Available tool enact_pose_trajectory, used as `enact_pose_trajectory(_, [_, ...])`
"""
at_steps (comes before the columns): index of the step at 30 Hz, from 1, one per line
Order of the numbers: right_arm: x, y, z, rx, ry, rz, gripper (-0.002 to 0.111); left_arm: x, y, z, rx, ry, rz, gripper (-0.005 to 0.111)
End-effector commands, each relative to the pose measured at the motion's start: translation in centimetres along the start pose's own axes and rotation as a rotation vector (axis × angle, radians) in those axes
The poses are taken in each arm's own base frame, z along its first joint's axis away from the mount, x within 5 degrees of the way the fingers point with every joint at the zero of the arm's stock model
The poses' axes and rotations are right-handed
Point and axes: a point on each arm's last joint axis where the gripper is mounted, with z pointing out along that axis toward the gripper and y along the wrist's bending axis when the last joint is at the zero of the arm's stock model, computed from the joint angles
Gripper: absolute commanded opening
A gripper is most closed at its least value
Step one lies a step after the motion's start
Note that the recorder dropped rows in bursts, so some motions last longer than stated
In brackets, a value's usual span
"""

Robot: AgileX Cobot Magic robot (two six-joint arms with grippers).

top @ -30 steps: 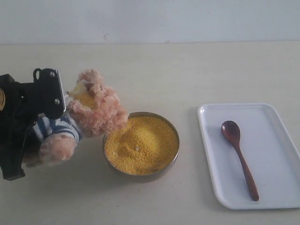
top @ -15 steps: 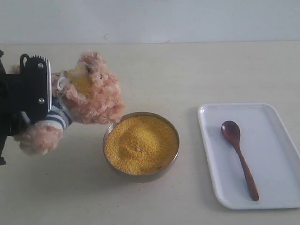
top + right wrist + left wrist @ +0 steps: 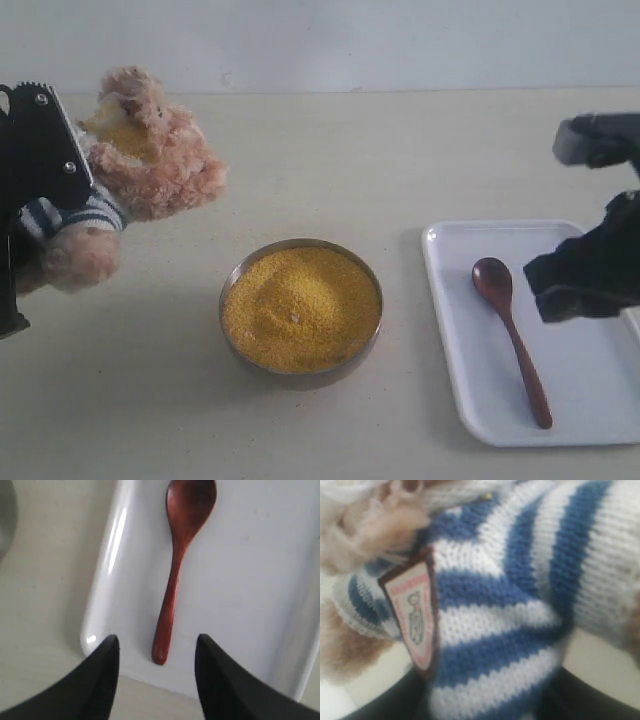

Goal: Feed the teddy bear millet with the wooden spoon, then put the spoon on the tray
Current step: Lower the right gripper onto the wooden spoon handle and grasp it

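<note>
The teddy bear (image 3: 150, 160) hangs above the table at the far left, tilted back, yellow grains on its muzzle. My left gripper (image 3: 35, 190) is shut on its striped body; the shirt (image 3: 520, 605) and chest badge (image 3: 415, 615) fill the left wrist view. The millet (image 3: 300, 308) lies heaped in the metal bowl (image 3: 232, 282) at the centre. The wooden spoon (image 3: 512, 340) lies on the white tray (image 3: 450, 300) at the right. My right gripper (image 3: 157, 642) hovers open above the tray, jaws either side of the spoon's handle end (image 3: 161, 652). Its arm (image 3: 590, 265) shows at the right edge.
The beige table (image 3: 340, 160) runs back to a pale wall (image 3: 340, 40). The bowl stands between the bear and the tray.
My left gripper has lifted the bear up and to the left, away from the bowl. My right arm has come into view above the tray. The spoon has not moved.
</note>
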Motion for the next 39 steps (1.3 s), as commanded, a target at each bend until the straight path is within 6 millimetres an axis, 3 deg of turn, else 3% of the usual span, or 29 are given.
enact_pose_trajectory(1, [-0.1, 0.2, 3.4, -0.018, 0.127, 0.006, 0.046, 0.0, -0.7, 0.3, 0.062, 0.033, -0.068, 0.004])
enact_pose_trajectory(8, [-0.9, 2.6, 6.3, 0.091, 0.047, -0.086, 0.046, -0.5, -1.9, 2.3, 0.129, 0.116, -0.048, 0.004])
enact_pose_trajectory(12, [-1.0, 2.4, 7.4, 0.212, 0.047, -0.111, 0.046, -0.3, -1.9, 3.2, 0.141, 0.151, -0.054, 0.004])
enact_pose_trajectory(19, [-0.9, 2.2, 9.2, 0.229, 0.095, -0.116, 0.045, -0.1, -1.2, 3.9, 0.207, 0.115, -0.216, 0.004])
enact_pose_trajectory(21, [-0.8, 2.1, 9.4, 0.231, 0.105, -0.116, 0.039, 0.0, -1.1, 3.9, 0.206, 0.12, -0.219, 0.004])
enact_pose_trajectory(24, [-0.7, 2.1, 9.4, 0.234, 0.116, -0.129, 0.012, 0.0, -1.1, 3.9, 0.204, 0.119, -0.209, 0.004])
enact_pose_trajectory(25, [-0.7, 2.1, 9.3, 0.236, 0.122, -0.141, 0.001, 0.0, -1.1, 3.9, 0.204, 0.119, -0.209, 0.004])
enact_pose_trajectory(26, [-0.7, 2.0, 9.2, 0.237, 0.131, -0.16, 0.0, 0.0, -1.1, 3.9, 0.204, 0.119, -0.209, 0.004])
enact_pose_trajectory(32, [-2.4, 2.9, 6.1, 0.262, 0.134, -0.262, 0.0, -0.1, -1.1, 4.0, 0.205, 0.117, -0.209, 0.004])
enact_pose_trajectory(36, [-4.0, 5.5, 3.2, 0.307, 0.089, -0.403, 0.0, -0.2, -1.1, 4.0, 0.206, 0.107, -0.212, 0.004])
enact_pose_trajectory(39, [-4.3, 6.5, 2.7, 0.307, 0.066, -0.4, 0.0, -0.1, -1.2, 4.0, 0.208, 0.118, -0.212, 0.004])
